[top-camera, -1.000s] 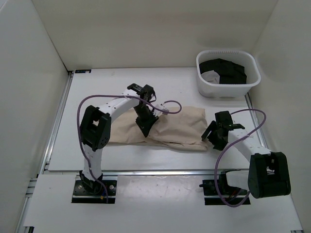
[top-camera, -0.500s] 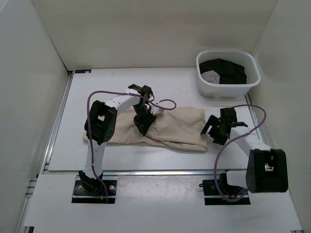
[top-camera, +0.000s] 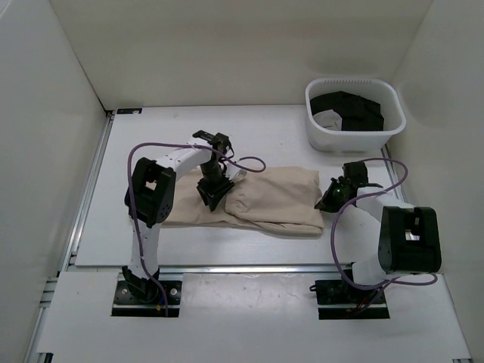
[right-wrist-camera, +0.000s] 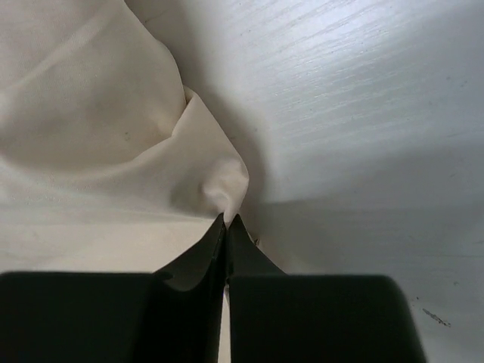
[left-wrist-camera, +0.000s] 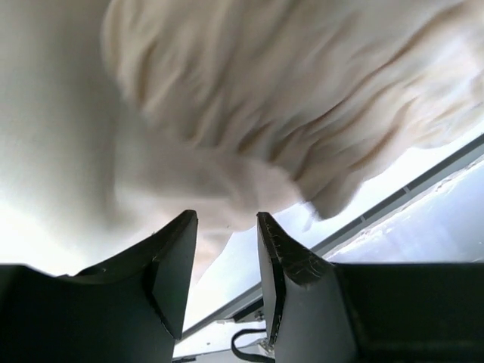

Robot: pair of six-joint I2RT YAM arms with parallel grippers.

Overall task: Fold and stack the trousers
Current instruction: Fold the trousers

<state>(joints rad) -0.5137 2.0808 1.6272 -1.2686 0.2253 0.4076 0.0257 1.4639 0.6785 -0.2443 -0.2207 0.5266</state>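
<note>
Bases of both arms sat bolted at the near edge of the white table (top-camera: pixel 174 128) as I watched from the overhead camera. Just beyond them, the trousers (top-camera: pixel 276 200) lay across the middle of the table. They formed a long, wrinkled strip of plain beige cloth running left to right. The left end was partly hidden under the left arm, and the right end stopped short of the table's right edge. The left gripper (top-camera: pixel 212 193) pointed down over the left-middle part of the cloth. Through its wrist camera I saw its two dark fingers spread apart with a clear gap and nothing between them. Blurred folds of cloth filled the view just past their tips, and I could not tell whether the tips touched the fabric. The right gripper (top-camera: pixel 330 198) sat low at the right end of the trousers. Its wrist camera showed its fingers pressed together, pinching a small puckered corner at the cloth's edge, with bare table surface to the right of that corner. Farther back, near the far right corner of the table, stood a white basket (top-camera: pixel 349 141) holding dark clothing (top-camera: pixel 352 110), well apart from the trousers. Pale walls (top-camera: pixel 227 45) closed in the table on its left, right and far sides.
</note>
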